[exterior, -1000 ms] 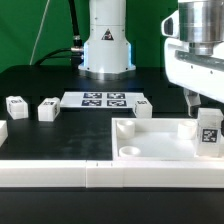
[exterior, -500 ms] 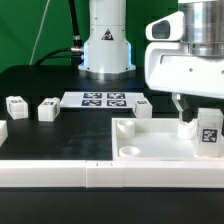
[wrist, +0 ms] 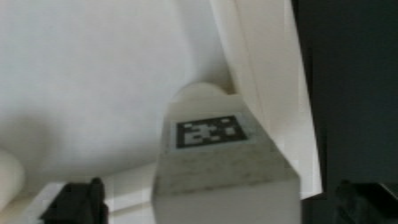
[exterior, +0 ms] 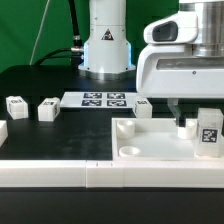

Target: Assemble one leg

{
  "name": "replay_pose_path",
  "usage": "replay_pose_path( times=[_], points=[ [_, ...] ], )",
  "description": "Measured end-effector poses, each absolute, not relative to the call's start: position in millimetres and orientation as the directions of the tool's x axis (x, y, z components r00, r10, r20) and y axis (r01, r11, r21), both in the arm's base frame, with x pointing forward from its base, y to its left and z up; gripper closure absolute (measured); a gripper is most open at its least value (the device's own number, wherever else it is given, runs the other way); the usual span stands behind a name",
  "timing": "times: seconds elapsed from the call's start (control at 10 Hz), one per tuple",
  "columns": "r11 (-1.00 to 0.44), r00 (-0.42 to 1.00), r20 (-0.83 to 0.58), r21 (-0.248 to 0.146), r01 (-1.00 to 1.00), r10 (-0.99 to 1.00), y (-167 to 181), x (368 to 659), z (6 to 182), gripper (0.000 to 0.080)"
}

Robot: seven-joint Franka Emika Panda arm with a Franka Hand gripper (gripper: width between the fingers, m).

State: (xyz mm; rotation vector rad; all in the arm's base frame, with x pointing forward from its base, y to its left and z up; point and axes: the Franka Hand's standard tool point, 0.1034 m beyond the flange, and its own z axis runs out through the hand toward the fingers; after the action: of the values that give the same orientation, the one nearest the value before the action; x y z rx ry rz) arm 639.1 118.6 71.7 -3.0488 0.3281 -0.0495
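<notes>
A leg (exterior: 208, 133), a small white post with a square tag facing front, stands upright in the corner of the large white tray-like piece (exterior: 150, 148) on the exterior view's right. My gripper (exterior: 186, 117) hangs low over the tray, a finger on either side of that leg, with its jaws open. In the wrist view the tagged leg (wrist: 214, 135) lies between the two dark fingertips (wrist: 75, 200), and the gripper (wrist: 222, 205) touches nothing. Four more legs stand on the black table (exterior: 15, 105), (exterior: 47, 110), (exterior: 143, 107).
The marker board (exterior: 103, 99) lies in the middle, in front of the robot base (exterior: 107, 45). Long white bars (exterior: 60, 175) run along the front edge. The tray has a round socket (exterior: 129, 152) in its near corner.
My gripper has turned in place over the tray. The leg in the tray has not moved.
</notes>
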Motion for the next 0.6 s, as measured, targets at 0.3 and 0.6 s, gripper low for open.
replay_pose_path(
  times=[0.3, 0.6],
  points=[
    [-0.973, 0.975, 0.024, -0.078, -0.218, -0.220, 118.3, 639.1, 71.7, 0.0435],
    [-0.965, 0.967, 0.022, -0.078, -0.251, -0.253, 117.4, 639.4, 71.8, 0.0509]
  ],
)
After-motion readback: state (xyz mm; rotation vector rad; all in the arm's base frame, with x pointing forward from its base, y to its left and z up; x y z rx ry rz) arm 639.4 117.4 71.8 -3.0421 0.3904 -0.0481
